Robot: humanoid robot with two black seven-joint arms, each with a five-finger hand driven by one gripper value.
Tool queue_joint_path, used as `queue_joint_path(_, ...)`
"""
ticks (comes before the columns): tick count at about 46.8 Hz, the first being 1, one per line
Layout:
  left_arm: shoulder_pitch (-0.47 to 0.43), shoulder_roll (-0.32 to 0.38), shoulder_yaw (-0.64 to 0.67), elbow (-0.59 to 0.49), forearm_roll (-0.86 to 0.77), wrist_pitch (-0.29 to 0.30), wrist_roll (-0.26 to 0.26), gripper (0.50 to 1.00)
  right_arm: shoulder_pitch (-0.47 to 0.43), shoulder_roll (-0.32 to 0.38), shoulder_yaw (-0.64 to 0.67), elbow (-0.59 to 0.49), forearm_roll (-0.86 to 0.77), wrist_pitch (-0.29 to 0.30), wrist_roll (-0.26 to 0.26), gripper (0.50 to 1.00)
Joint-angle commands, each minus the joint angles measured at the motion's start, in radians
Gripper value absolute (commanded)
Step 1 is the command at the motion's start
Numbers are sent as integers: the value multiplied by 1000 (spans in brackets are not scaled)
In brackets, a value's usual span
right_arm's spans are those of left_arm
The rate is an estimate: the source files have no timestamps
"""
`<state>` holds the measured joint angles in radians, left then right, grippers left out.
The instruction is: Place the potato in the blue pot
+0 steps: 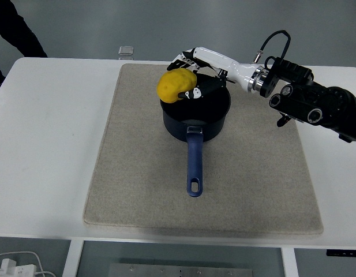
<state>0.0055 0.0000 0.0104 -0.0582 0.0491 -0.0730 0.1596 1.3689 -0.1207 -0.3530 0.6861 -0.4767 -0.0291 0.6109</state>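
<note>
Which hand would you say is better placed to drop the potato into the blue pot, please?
The right hand: it already grips the potato above the blue pot's far-left rim. The left arm is not in view.

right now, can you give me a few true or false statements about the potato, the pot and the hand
1. The right hand grasps the potato. True.
2. The potato lies at the bottom of the blue pot. False: it is held up over the pot's far left rim, with the fingers around it.
3. The pot's handle points toward the table's near edge. True.
4. The pot stands directly on the bare white table. False: it stands on the grey mat.
5. The left hand steadies the pot's handle. False: no left hand is in view, and nothing touches the handle.
</note>
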Motion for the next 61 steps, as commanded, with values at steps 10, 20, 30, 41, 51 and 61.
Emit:
queue_joint_path(10, -1, 0, -1, 0, 0, 1, 0, 996, -24, 27, 5, -57, 0, 5, 0, 500)
queue_joint_path(20, -1, 0, -1, 1, 0, 1, 0, 996, -63, 32, 6, -77, 0, 8, 0, 500)
queue_joint_path(30, 1, 0, -1, 1, 0, 1, 0, 996, -79, 33, 16, -89, 0, 1, 0, 500)
queue_joint_path(41, 1, 0, -1, 1, 0, -1, 0, 996, -93, 33, 22, -105, 35, -2, 0, 616)
queue_joint_path(51, -1, 0, -1, 1, 0, 1, 0, 996, -97, 32, 22, -105, 76, 3, 0, 911)
queue_joint_path(61, -1, 0, -1, 1, 0, 1, 0, 996, -99, 30, 22, -105, 79, 3, 0, 928)
